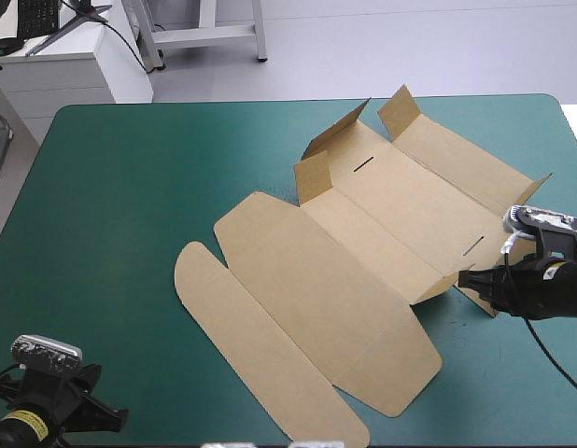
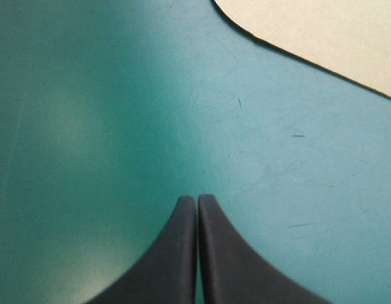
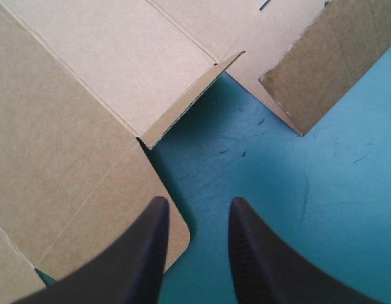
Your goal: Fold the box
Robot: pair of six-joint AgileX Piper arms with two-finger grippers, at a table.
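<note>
The right gripper (image 3: 197,209) stood with its fingers (image 3: 145,253) a little apart and nothing between them. It hung low over the cover (image 3: 322,209), pointing into a notch in the box's (image 3: 75,95) right-hand edge. One finger lay over the rounded corner of a flat panel. Just ahead of it, a narrow flap (image 3: 183,104) was tilted up off the table.

The box (image 1: 363,271) lay mostly flat, running slantwise from the near middle of the table to the far right. Its long rounded panel (image 1: 251,345) was nearest me. At the far end, short flaps (image 1: 314,175) stood raised.

The left gripper (image 2: 197,201) was closed, fingers pressed together in a point. It sat at the near left corner of the cover (image 1: 130,187), apart from the box (image 2: 335,31), whose rounded edge showed ahead of it.
</note>
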